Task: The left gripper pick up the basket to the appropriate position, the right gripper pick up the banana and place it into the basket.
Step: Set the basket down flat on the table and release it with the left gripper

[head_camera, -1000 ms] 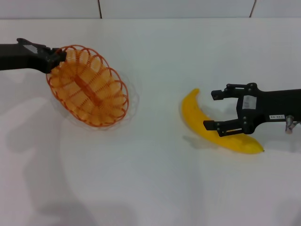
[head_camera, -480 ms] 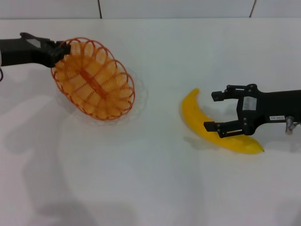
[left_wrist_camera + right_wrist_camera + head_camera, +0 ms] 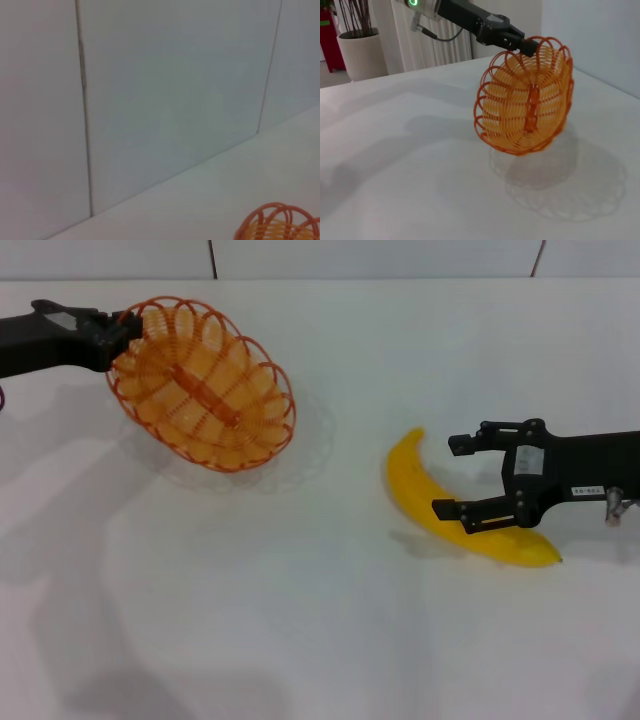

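The orange wire basket hangs tilted above the table at the far left, held by its rim in my left gripper, which is shut on it. It also shows in the right wrist view, lifted clear of its shadow, with the left gripper on its upper rim, and a bit of its rim shows in the left wrist view. The yellow banana lies on the table at the right. My right gripper is open, its fingers above the table, only the lower one over the banana.
The white table runs to a tiled wall at the back. In the right wrist view a potted plant and a white radiator stand beyond the table.
My left gripper has lifted the basket and carried it up and a little to the right, tilting it more. The right gripper and the banana have not moved.
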Motion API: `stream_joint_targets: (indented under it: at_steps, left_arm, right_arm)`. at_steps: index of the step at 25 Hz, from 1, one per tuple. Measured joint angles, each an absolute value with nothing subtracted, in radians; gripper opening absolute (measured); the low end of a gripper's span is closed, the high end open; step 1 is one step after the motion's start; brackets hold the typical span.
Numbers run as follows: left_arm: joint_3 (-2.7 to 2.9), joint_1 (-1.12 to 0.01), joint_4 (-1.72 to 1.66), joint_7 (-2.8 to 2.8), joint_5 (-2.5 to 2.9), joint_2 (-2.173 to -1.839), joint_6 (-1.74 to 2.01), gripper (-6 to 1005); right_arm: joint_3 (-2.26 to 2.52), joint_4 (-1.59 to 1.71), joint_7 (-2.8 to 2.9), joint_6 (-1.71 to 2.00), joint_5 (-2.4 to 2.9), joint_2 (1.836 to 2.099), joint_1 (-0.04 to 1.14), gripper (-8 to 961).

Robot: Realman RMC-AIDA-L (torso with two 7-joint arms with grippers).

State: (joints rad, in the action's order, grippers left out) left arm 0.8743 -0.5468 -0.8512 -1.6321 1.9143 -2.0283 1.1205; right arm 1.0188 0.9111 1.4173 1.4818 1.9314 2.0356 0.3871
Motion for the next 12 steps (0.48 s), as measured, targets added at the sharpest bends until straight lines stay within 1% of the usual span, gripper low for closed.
stream_joint_targets:
  at_steps: [12]
  left_arm:
    - [0.872, -0.535, -0.693, -1.547, 1.759, -2.027, 1.058, 73]
  right_arm:
    - [1.034, 0.899, 1.416, 1.482, 1.931, 2.036, 0.402, 843]
